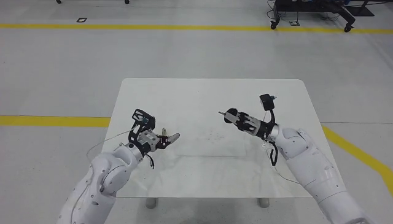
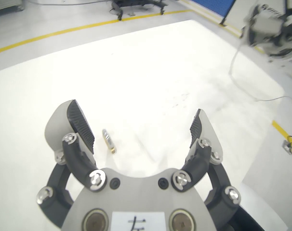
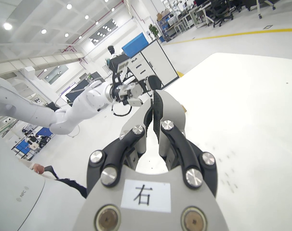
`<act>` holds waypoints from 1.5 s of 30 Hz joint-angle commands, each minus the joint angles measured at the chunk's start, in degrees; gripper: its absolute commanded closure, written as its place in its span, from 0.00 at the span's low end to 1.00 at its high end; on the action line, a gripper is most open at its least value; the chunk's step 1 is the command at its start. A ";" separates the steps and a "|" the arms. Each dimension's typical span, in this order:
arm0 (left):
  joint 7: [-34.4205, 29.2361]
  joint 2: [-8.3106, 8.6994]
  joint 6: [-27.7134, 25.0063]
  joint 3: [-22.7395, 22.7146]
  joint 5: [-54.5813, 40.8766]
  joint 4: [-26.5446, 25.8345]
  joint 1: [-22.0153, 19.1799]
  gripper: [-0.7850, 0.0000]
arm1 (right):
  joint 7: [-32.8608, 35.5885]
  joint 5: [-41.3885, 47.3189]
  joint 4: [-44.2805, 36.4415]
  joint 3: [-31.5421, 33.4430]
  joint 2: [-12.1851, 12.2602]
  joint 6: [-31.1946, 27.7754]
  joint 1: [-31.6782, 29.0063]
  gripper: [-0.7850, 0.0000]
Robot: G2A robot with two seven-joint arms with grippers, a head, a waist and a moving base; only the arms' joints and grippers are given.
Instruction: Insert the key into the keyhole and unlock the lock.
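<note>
Between the left fingers, nearer one pad, the lock lies on the surface; these fingers gape wide, holding nothing, probably framing it for a grasp. The right fingers are pressed together, apparently pinching the key for insertion.

Table matt white; lock shiny metal.

A small brass-and-silver lock rests on the white table.
</note>
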 commanded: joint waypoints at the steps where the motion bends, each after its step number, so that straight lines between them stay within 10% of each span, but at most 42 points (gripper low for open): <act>1: -1.77 -0.10 2.80 0.26 -0.11 0.25 0.41 0.00 | -0.48 0.47 -0.10 0.48 0.09 -0.05 -0.34 1.00; 12: -6.83 -2.08 12.40 8.55 6.08 10.14 -8.51 0.04 | -0.48 0.47 -0.10 0.48 0.09 -0.05 -0.34 1.00; 24: -9.02 -2.89 15.47 10.56 9.17 12.80 -10.72 0.71 | -0.48 0.47 -0.10 0.48 0.09 -0.05 -0.34 1.00; 26: -8.93 -3.00 15.62 10.70 9.63 12.94 -10.98 0.99 | -0.48 0.47 -0.10 0.48 0.09 -0.05 -0.34 1.00; 45: -9.40 -3.68 15.01 11.27 12.05 12.96 -11.92 1.00 | -0.48 0.47 -0.10 0.48 0.09 -0.05 -0.34 1.00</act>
